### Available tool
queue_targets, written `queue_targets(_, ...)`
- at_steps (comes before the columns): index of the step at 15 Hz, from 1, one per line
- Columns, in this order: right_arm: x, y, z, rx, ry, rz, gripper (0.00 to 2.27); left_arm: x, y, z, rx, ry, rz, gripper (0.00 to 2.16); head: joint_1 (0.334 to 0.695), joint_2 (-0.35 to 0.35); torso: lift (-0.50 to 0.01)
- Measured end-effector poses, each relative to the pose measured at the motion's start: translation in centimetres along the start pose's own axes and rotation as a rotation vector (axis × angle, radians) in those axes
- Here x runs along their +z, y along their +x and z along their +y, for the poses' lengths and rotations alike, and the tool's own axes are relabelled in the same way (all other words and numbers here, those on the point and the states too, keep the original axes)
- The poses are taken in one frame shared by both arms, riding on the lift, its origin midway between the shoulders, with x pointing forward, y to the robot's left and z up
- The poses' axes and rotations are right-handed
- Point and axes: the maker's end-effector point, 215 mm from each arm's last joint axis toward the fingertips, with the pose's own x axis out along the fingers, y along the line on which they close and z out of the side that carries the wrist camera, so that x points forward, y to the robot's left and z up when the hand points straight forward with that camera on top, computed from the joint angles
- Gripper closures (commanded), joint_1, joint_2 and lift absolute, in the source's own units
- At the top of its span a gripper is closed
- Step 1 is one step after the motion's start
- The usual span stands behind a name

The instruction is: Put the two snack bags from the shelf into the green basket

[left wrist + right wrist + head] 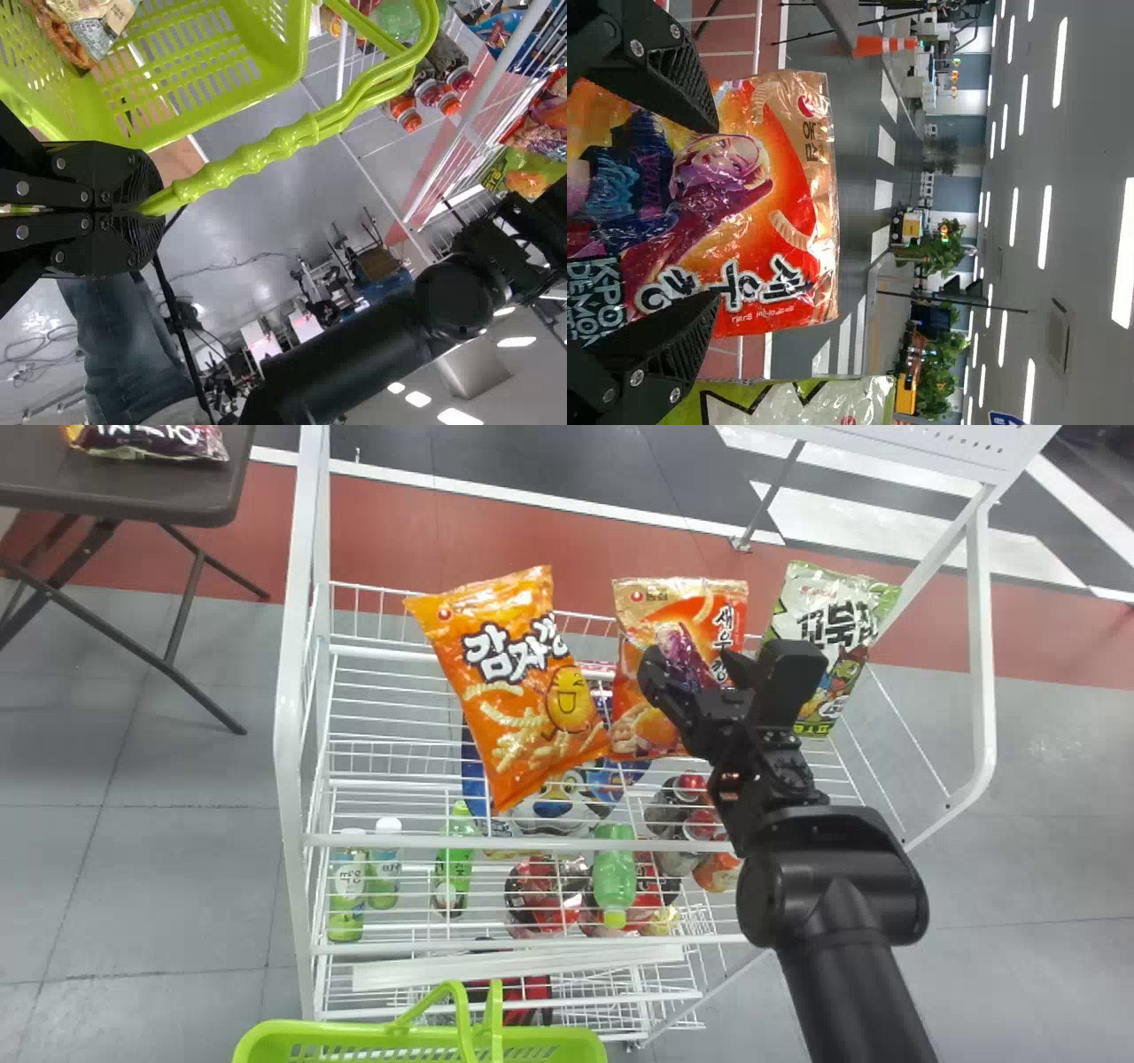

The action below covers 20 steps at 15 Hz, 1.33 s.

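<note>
The left end effector (146, 208) is closed on the handle (257, 155) of the green basket (199, 75), which holds a snack bag (97, 27).

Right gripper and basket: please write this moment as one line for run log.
right gripper: open, fingers apart at middle snack bag | left gripper: shut on handle of green basket | middle snack bag: on shelf
</note>
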Motion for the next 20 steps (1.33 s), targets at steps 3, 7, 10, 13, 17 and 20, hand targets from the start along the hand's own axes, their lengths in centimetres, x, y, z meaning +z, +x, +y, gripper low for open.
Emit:
queue_targets(3, -1.5, 1.1, 0.6, 0.013, -0.003, 0.055, 0.54, 0.1, 0.0, 0.1, 0.002, 0.001, -0.001, 1.66, 0.695, -0.35, -0.011)
queue_targets(7, -3.3, 1.4, 1.6, 0.04, -0.011, 0.109, 2.05, 0.3, 0.1, 0.2, 0.002, 0.0, -0.006, 1.66, 0.695, -0.35, -0.011)
queue_targets(10, -2.8, 0.8, 1.3, -0.001, -0.014, 0.084, 2.24, 0.4, 0.1, 0.2, 0.001, -0.002, -0.01, 1.66, 0.695, -0.35, -0.011)
queue_targets(13, -1.0, -0.3, 0.2, -0.051, -0.015, 0.021, 2.24, 0.5, 0.1, 0.1, 0.0, -0.001, -0.013, 1.66, 0.695, -0.35, -0.011)
queue_targets(17, 2.1, -3.4, -0.9, -0.07, 0.004, -0.052, 2.24, 0.5, 0.2, -0.1, -0.003, 0.0, -0.014, 1.66, 0.695, -0.35, -0.011)
queue_targets(20, 4.9, -7.8, -1.3, -0.066, 0.03, -0.093, 2.24, 0.5, 0.2, -0.3, -0.005, 0.002, -0.017, 1.66, 0.695, -0.35, -0.011)
